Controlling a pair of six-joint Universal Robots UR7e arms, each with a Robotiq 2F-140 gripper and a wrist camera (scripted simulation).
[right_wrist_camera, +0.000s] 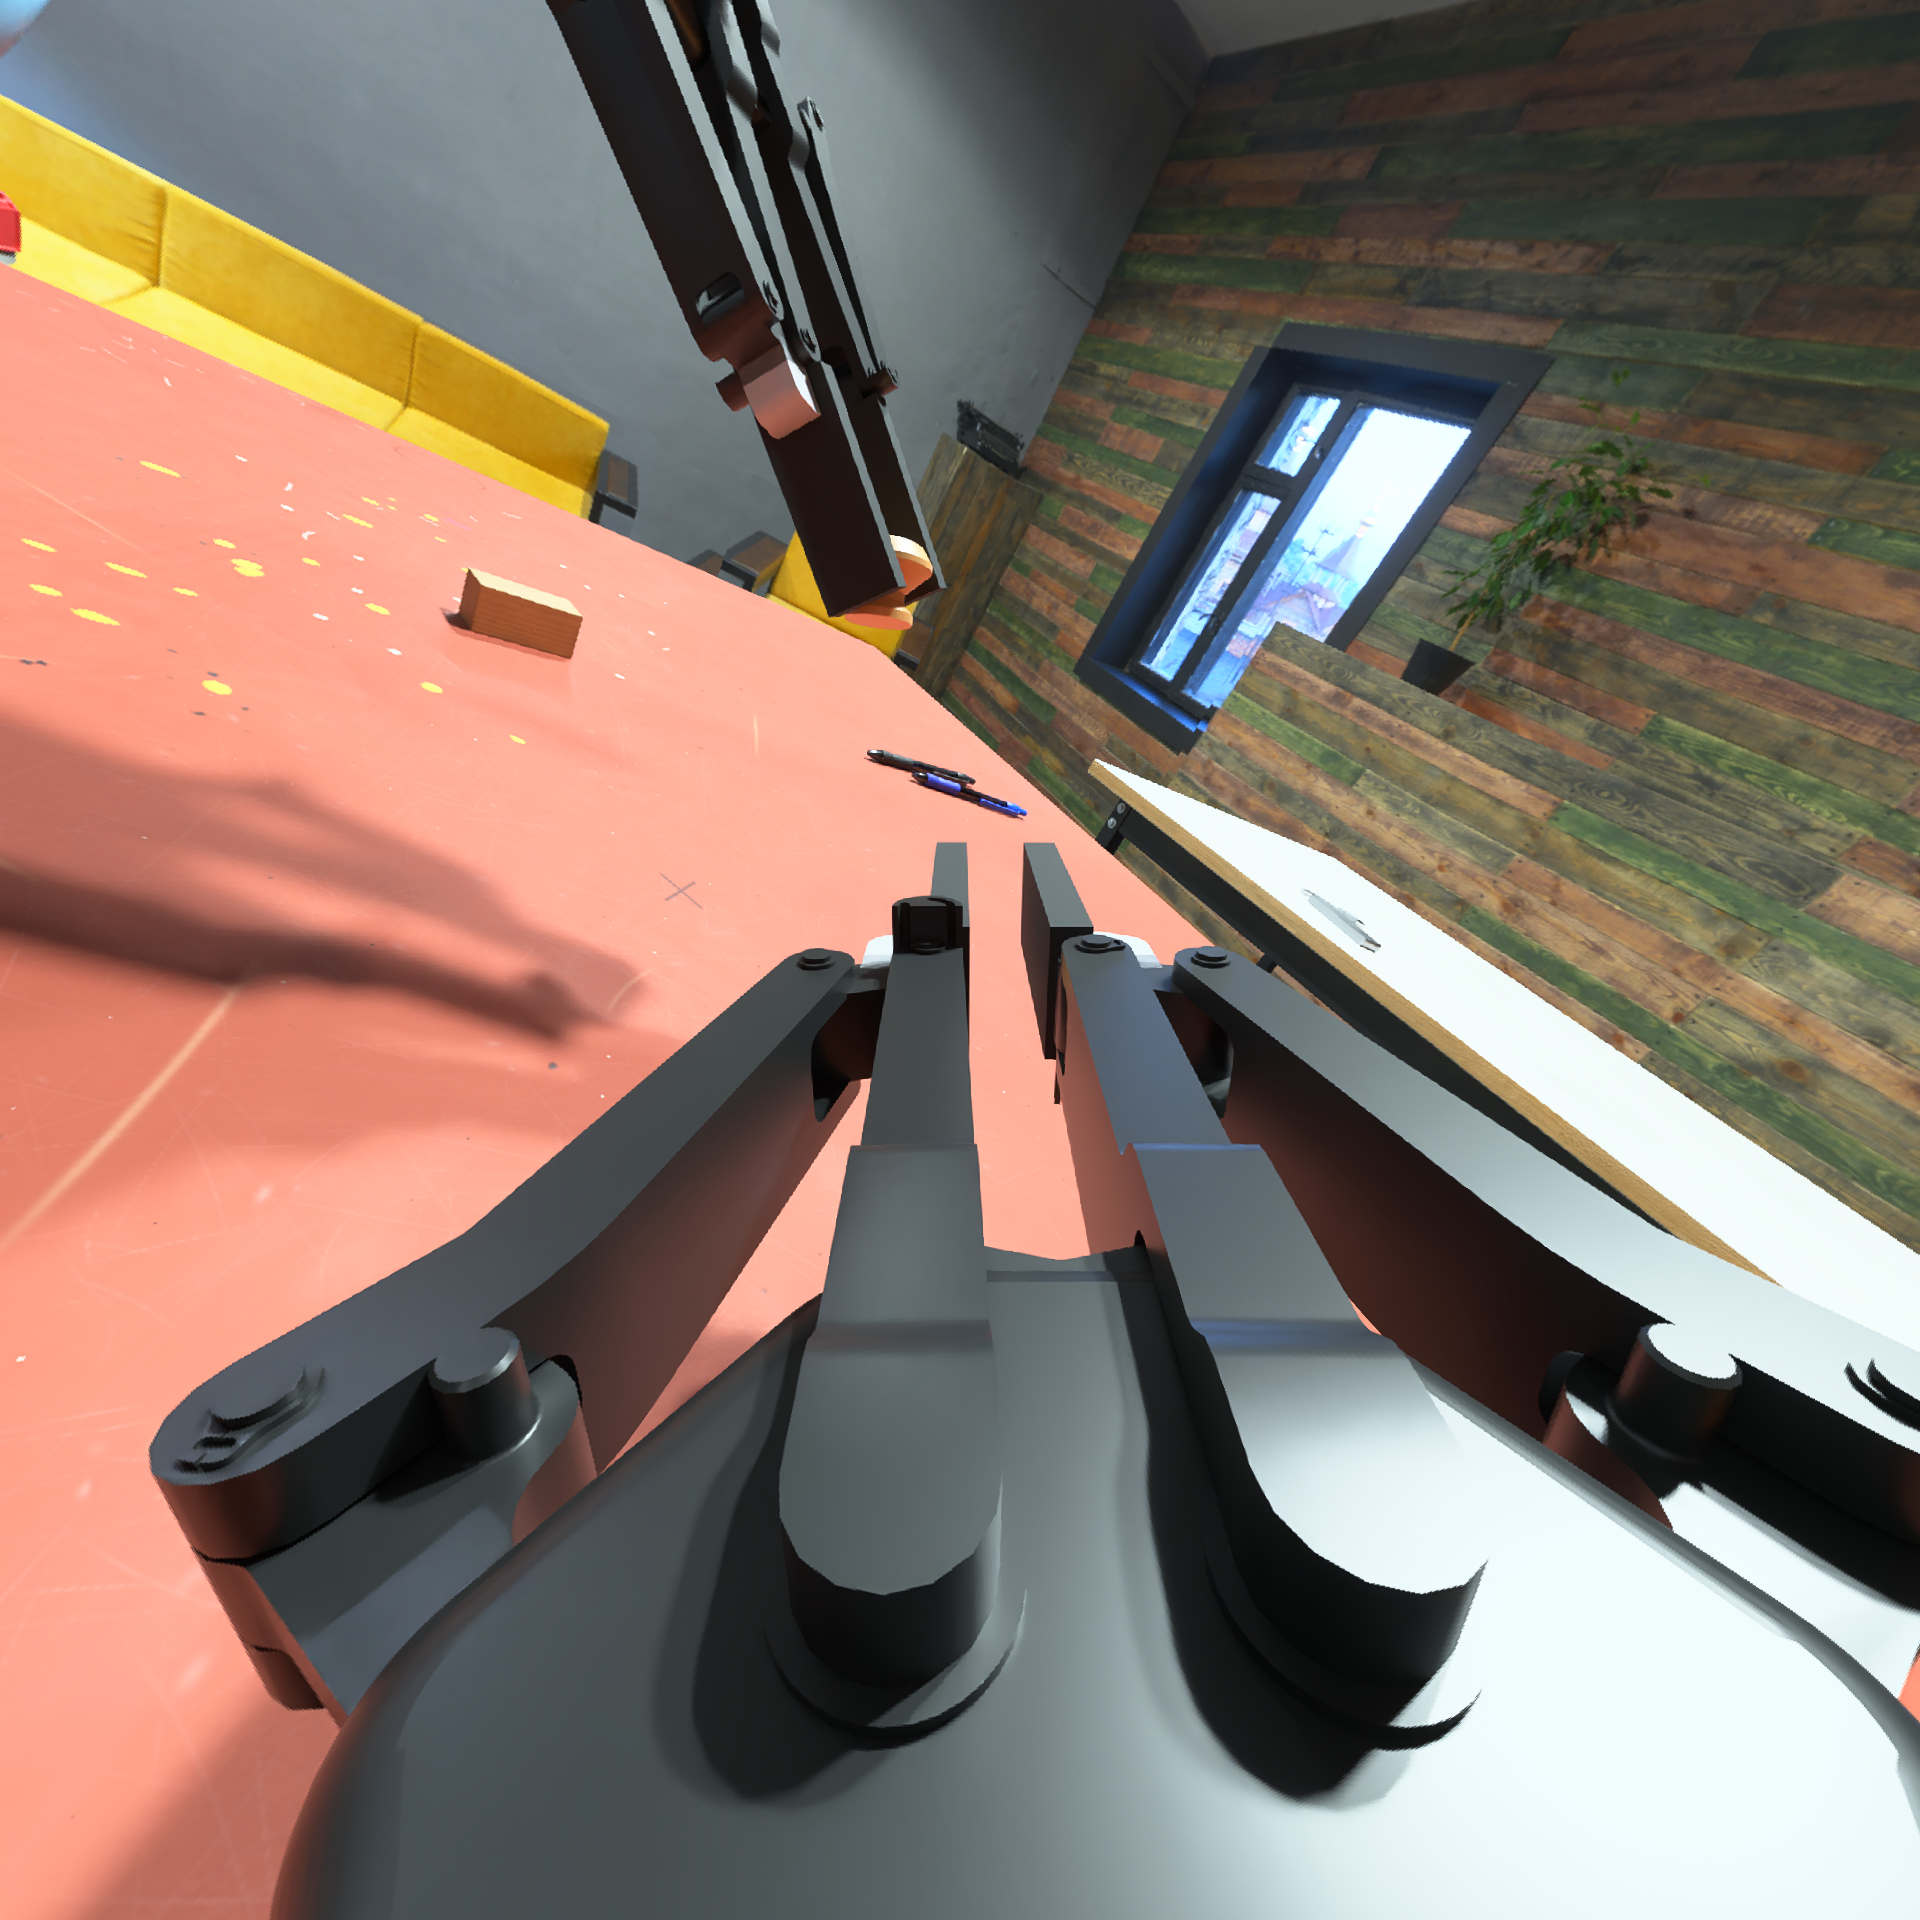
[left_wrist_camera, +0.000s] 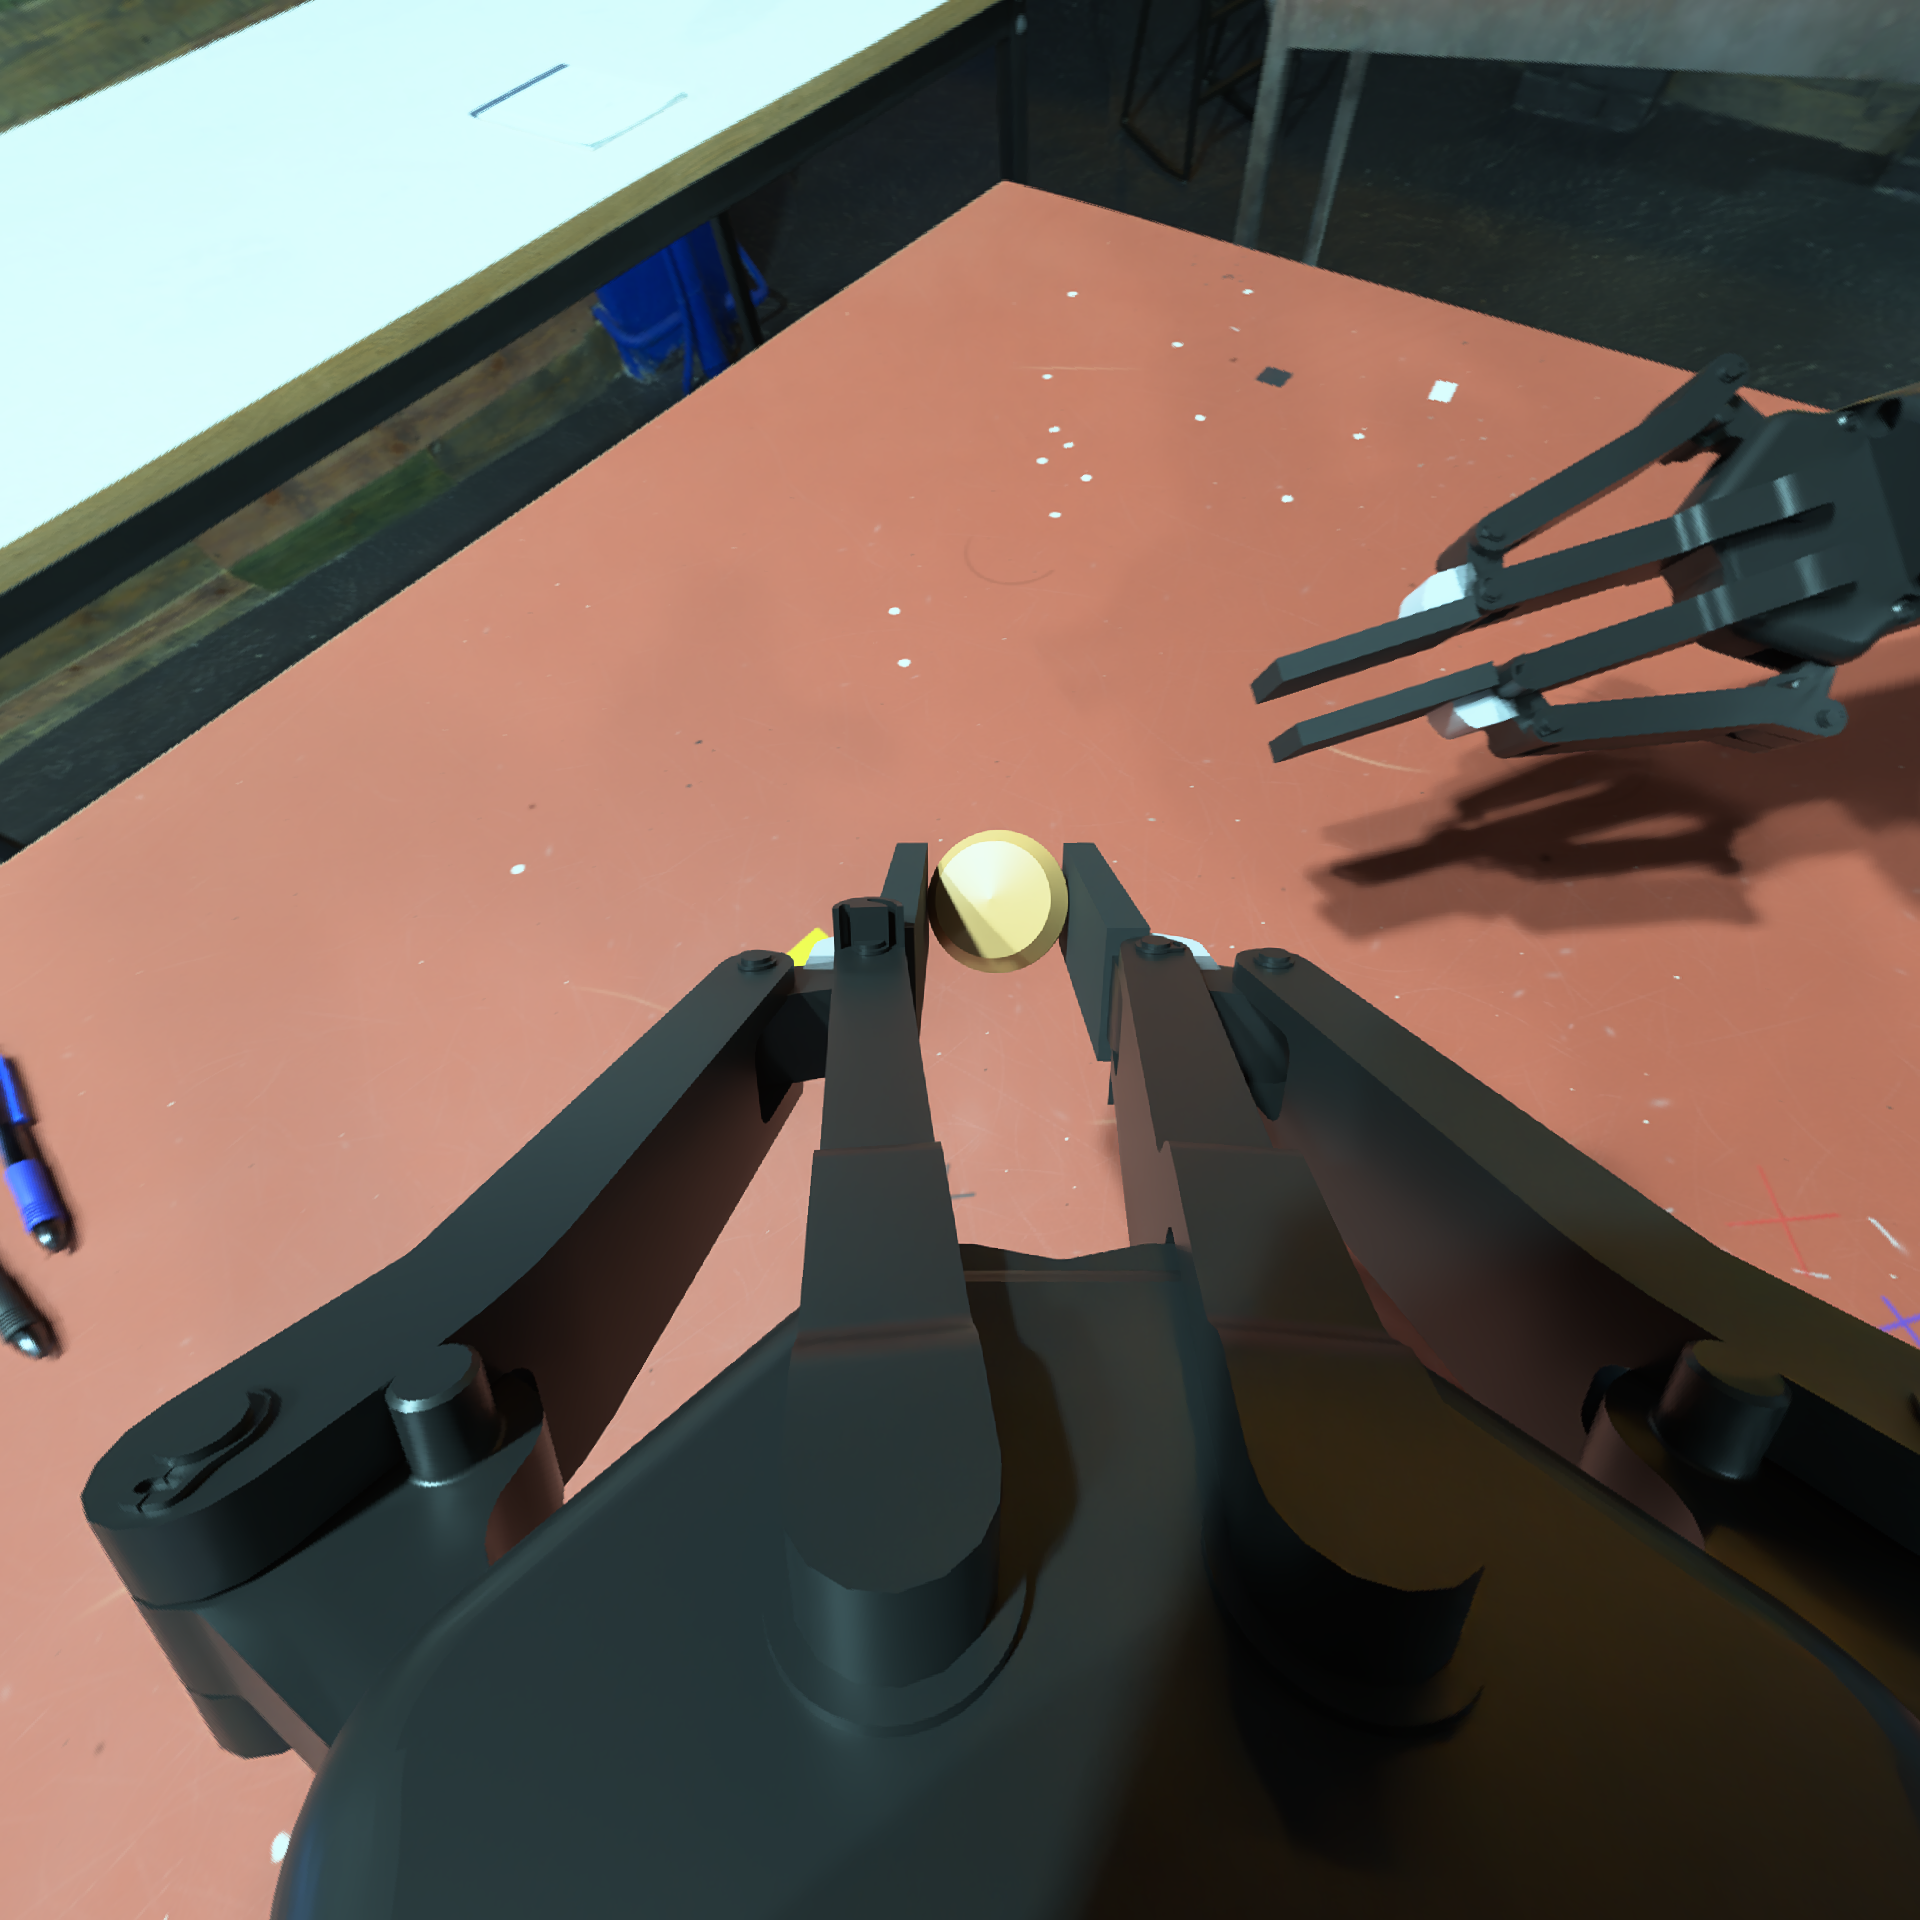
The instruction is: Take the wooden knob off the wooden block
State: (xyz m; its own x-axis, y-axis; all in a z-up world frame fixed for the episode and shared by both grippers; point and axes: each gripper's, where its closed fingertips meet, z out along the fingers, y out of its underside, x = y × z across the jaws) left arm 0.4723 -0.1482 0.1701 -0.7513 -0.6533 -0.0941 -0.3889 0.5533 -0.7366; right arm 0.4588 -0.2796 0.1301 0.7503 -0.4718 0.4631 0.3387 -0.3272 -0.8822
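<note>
My left gripper [left_wrist_camera: 995,875] is shut on the wooden knob [left_wrist_camera: 997,902], a round pale dome held between its fingertips above the red table [left_wrist_camera: 727,675]. In the right wrist view the left gripper [right_wrist_camera: 883,597] hangs from above with the knob [right_wrist_camera: 909,561] at its tip, well clear of the table. The wooden block [right_wrist_camera: 520,615] lies flat on the table, apart from the knob and with nothing on it; the left wrist view does not show it. My right gripper [right_wrist_camera: 992,862] is empty, its fingers nearly together with a narrow gap. It hovers at the right [left_wrist_camera: 1270,717].
Two pens [right_wrist_camera: 951,779] lie near the table edge, also at the left [left_wrist_camera: 26,1164]. A white table [right_wrist_camera: 1455,1039] stands beside the red one. A yellow sofa [right_wrist_camera: 312,312] is beyond the far edge. Paint specks dot the red surface.
</note>
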